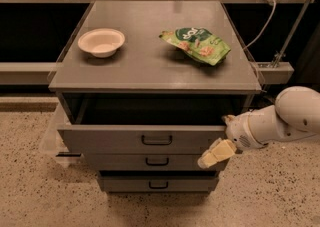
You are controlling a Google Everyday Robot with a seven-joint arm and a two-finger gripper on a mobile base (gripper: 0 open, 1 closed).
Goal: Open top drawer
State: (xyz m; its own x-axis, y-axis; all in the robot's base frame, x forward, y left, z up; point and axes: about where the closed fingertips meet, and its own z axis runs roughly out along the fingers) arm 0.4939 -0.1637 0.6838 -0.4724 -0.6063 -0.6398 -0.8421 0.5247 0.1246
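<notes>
1. Top drawer (115,140): in the camera view, the only one, it sits directly under the grey cabinet top (150,71). Its front panel stands forward of the cabinet, and the dark, open inside shows behind it. By my reading it is already well out, so little of the opening is left.
2. Its dark loop handle (156,140) sits mid-panel with nothing touching it.
3. The gripper (216,140) is at the panel's right end, far from the handle. Its jaws are spread and hold nothing. One pale finger (216,153) slants down across the panel's lower right corner, and the other tip shows near the upper right corner.
4. Any further pull is best made straight out along the slides. Force at one end of a wide panel tends to twist a drawer and bind it, so a central grip on the handle would be safer.
5. The lower finger hangs close to the middle drawer (125,161). Keep it from catching there, and leave the bottom drawer (125,183) alone.
6. Move gently, because a white bowl (101,42) and a green snack bag (196,45) rest loose on the cabinet top and a jolt could shift them.
</notes>
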